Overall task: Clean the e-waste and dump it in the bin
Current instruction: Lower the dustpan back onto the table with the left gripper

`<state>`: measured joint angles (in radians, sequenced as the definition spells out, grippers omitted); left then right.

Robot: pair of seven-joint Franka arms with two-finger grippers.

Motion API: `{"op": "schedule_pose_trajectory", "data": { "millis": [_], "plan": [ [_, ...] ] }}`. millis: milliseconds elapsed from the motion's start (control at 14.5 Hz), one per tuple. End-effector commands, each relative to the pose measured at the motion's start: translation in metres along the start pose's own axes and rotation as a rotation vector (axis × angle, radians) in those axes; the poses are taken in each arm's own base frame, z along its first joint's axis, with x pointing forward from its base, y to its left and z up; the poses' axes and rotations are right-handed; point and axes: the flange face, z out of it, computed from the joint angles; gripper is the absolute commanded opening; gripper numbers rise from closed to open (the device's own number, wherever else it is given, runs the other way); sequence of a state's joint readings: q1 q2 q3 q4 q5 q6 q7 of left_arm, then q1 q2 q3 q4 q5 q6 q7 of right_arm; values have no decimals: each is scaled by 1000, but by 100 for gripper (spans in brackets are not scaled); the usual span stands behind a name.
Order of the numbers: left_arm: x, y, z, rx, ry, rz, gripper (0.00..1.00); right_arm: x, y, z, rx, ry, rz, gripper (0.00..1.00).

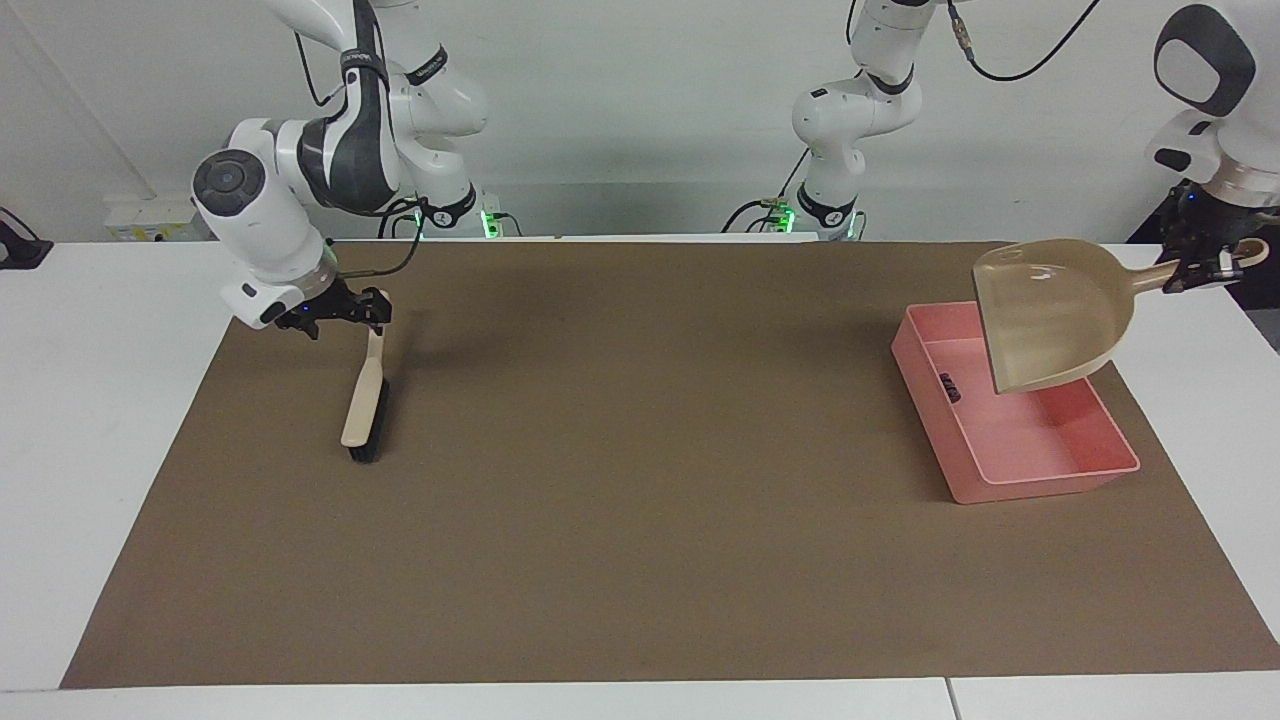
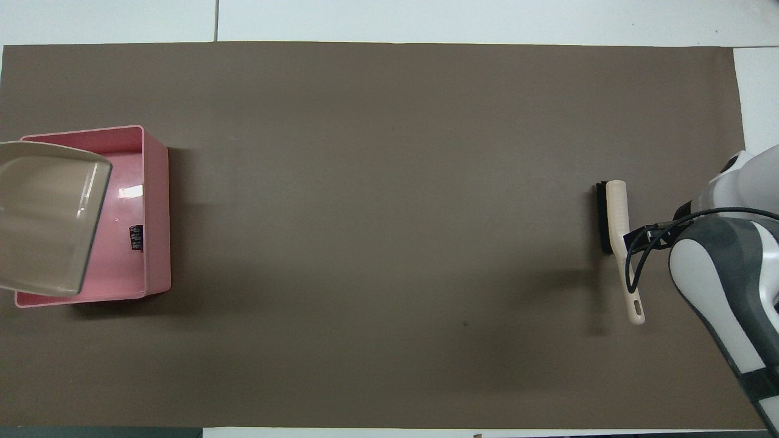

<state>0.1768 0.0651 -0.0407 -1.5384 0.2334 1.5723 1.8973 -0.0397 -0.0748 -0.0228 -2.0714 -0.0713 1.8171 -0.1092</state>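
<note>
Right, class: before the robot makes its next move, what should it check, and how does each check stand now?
1. Dustpan is empty: ok, no parts show in it.
2. Dark part lies in the bin: ok.
3. White part with the green end is in the bin: cannot tell; it shows in neither view, and the dustpan covers part of the bin.
4. Left gripper holds the dustpan's handle over the bin: ok.
5. Brush lies flat on the mat: ok.
6. Right gripper, over the brush's handle end, is free of it: cannot tell.
</note>
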Motion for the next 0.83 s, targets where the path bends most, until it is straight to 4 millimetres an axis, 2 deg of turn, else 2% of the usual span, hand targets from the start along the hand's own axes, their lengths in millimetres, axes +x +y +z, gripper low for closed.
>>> {"op": "schedule_pose_trajectory", "data": {
  "millis": [0, 138, 276, 414, 552, 759],
  "plan": [
    [65, 15, 21, 31, 75, -4, 2, -1, -1, -53, -8, 12, 12, 100],
    [112, 22, 41, 62, 76, -80, 2, -7, -1, -85, -10, 35, 14, 100],
    [173, 15, 60, 93, 79, -72, 2, -19, 1, -117, -16, 82, 22, 100],
    [215, 8, 73, 72, 98, -99, 2, -27, 7, -157, -16, 92, 37, 100],
    [261, -7, 92, 49, 163, -102, 2, -28, 14, -184, -16, 94, 51, 100],
    [316, -22, 116, 37, 183, -163, 2, -7, 20, -165, -4, 27, 57, 100]
  ]
}}
